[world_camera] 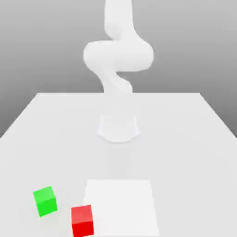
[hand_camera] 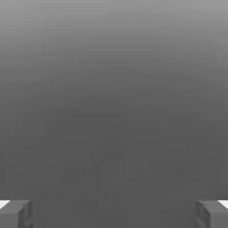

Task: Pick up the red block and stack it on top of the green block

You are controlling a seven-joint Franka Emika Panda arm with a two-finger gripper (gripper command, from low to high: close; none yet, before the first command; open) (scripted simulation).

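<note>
Red cubic block is resting on the white tabletop, apart from the bright green cubic block; the two-finger gripper is holding its jaws spread, empty. Grasping, lifting and stacking are all remaining.

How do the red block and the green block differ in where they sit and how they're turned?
The red block overlaps the white square's edge in the exterior view; the green block sits apart from it. The green block looks more turned than the red block. Both are plain cubes.
</note>
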